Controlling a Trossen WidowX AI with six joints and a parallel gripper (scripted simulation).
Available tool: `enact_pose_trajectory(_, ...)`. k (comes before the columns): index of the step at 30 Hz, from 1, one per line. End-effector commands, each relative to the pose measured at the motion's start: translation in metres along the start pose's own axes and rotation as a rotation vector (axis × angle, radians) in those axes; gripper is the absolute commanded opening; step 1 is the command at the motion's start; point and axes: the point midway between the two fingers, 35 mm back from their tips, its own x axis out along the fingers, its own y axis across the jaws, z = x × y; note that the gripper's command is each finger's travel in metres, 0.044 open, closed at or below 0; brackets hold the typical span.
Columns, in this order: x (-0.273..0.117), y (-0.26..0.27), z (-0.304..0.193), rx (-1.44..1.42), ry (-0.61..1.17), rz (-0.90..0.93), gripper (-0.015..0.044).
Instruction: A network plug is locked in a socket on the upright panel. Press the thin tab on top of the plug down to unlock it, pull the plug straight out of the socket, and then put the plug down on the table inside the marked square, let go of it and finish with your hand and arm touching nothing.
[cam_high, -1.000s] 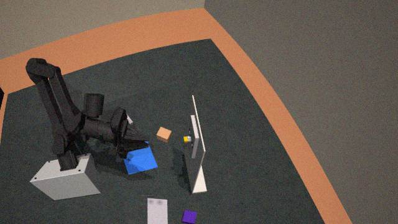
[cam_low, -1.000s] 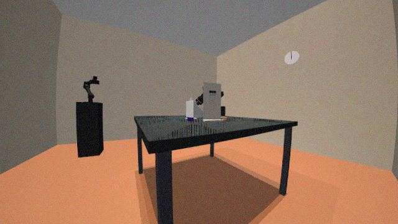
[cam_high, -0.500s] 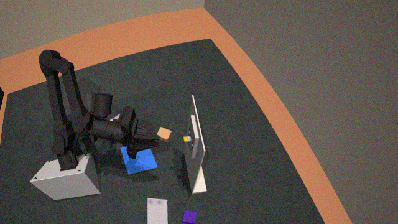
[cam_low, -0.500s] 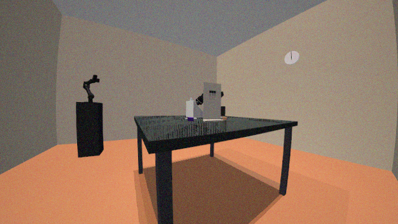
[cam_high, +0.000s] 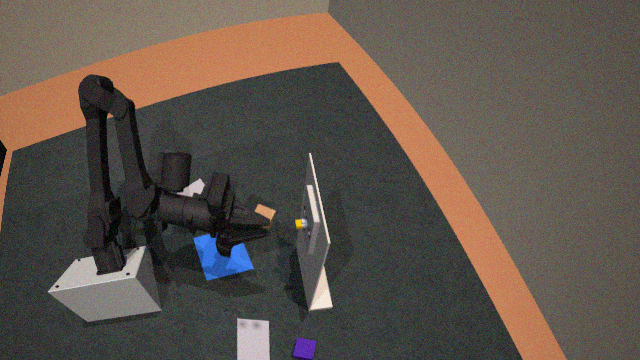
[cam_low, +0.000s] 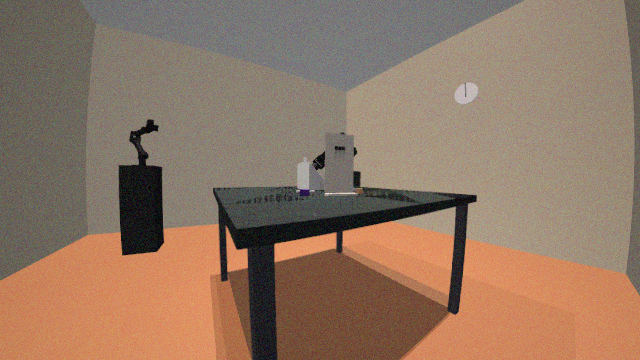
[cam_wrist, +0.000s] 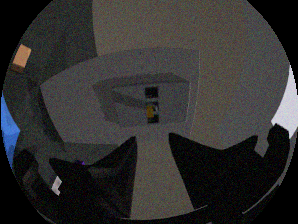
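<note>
The network plug (cam_high: 300, 224) (cam_wrist: 150, 112), small with a yellow part, sits in the socket block on the upright grey panel (cam_high: 308, 272) (cam_low: 339, 170) (cam_wrist: 70, 112). Its thin tab is too small to make out. My gripper (cam_high: 270, 226) (cam_wrist: 152, 139) is partly open, with nothing between its fingers. Its tips point at the panel and stand a short way in front of the plug, not touching it. The blue square (cam_high: 241, 264) (cam_wrist: 9, 131) lies on the table under my gripper and is partly covered by it in the top view.
An orange block (cam_high: 265, 211) (cam_wrist: 21, 56) lies on the table near the blue square. A purple block (cam_high: 304, 348) (cam_low: 304, 192) and a white object (cam_high: 253, 342) stand to one side of the panel. Another white piece (cam_high: 195, 188) shows behind my arm.
</note>
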Motion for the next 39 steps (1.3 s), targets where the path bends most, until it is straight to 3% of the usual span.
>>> enact_pose_trajectory(1,0.009,-0.003,0.004,0.000,-0.006,-0.010,0.0156)
enact_pose_trajectory(36,0.055,-0.004,0.018,0.001,-0.009,-0.013,0.0156)
enact_pose_trajectory(39,0.055,-0.004,0.018,0.001,-0.009,-0.013,0.0136)
